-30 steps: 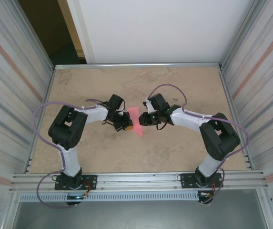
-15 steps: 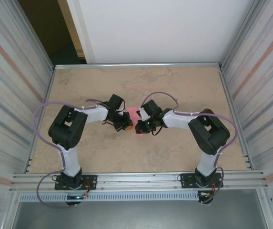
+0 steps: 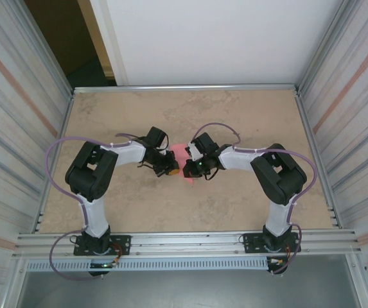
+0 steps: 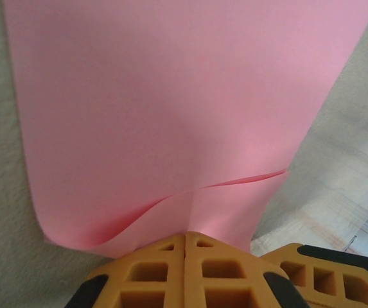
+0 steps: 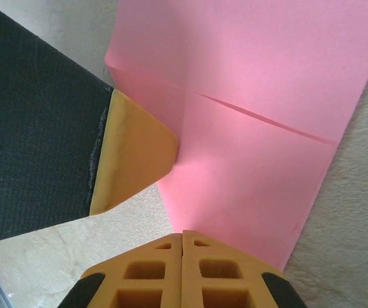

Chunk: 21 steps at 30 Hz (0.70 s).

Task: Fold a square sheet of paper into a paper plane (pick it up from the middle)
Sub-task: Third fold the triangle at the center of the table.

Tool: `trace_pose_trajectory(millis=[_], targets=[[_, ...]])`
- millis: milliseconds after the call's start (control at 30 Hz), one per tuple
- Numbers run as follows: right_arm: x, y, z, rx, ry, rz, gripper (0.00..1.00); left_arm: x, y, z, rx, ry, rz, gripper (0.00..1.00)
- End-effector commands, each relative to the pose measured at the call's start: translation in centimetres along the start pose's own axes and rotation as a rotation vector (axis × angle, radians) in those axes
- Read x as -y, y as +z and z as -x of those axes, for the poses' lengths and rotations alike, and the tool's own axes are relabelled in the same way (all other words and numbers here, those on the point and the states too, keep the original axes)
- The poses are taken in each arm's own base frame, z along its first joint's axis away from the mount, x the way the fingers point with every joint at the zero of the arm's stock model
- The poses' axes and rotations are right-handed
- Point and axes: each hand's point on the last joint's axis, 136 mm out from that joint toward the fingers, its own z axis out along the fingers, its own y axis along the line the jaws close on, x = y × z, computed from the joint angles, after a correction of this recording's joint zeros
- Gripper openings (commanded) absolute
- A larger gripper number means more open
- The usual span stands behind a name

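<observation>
The sheet of paper (image 3: 180, 152) is sitting near the middle of the table (image 3: 235, 115), pinched between the two arms. The left gripper (image 3: 169, 164) is clamping it from the 9 o'clock side. The right gripper (image 3: 188, 169) is clamping it from about 4 o'clock.

In the left wrist view, the orange fingers (image 4: 151, 276) are pressing flat together, with the pink sheet (image 4: 171, 96) coming out of their tips and spreading toward 12 o'clock. A loose edge of a folded layer is curving across the sheet just above the fingertips, from 8 o'clock to 3 o'clock. The corner at 8 o'clock is curling upward.

In the right wrist view, this gripper's fingers (image 5: 148, 279) are likewise closing tight on the sheet's near edge. The paper is fanning out toward 1 o'clock, with a slanted layer edge crossing it. The other gripper's orange finger (image 5: 132, 154) is touching the sheet at 10 o'clock.
</observation>
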Motion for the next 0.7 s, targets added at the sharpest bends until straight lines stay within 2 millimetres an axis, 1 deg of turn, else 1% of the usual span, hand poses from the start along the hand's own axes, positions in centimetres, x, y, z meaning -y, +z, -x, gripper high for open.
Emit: trace_pose_trajectory(millis=[0, 133, 200, 367, 433, 533, 667], targets=[[0.5, 0.5, -0.2, -0.023, 0.003, -0.009, 0.04, -4.6, 1.6, -0.9, -0.029, -0.068, 0.143, 0.05], [0.9, 0.6, -0.5, -0.034, 0.002, -0.018, 0.05, -4.8, 1.7, -0.9, -0.029, -0.07, 0.151, 0.05], [0.7, 0.4, -0.4, -0.032, -0.003, -0.013, 0.05, -4.9, 1.7, -0.9, -0.029, -0.073, 0.155, 0.05], [-1.0, -1.1, 0.6, 0.018, -0.042, 0.028, 0.05, -5.1, 1.7, -1.0, -0.032, -0.074, 0.161, 0.05], [-1.7, -1.4, 0.6, 0.024, -0.061, 0.046, 0.05, -5.2, 1.8, -1.0, -0.032, -0.072, 0.165, 0.05], [-1.7, -1.0, 0.2, 0.006, -0.067, 0.043, 0.05, -5.2, 1.8, -0.9, -0.032, -0.073, 0.166, 0.05], [-1.2, -0.1, -0.5, -0.025, -0.059, 0.031, 0.05, -5.3, 1.8, -0.9, -0.032, -0.075, 0.171, 0.05]])
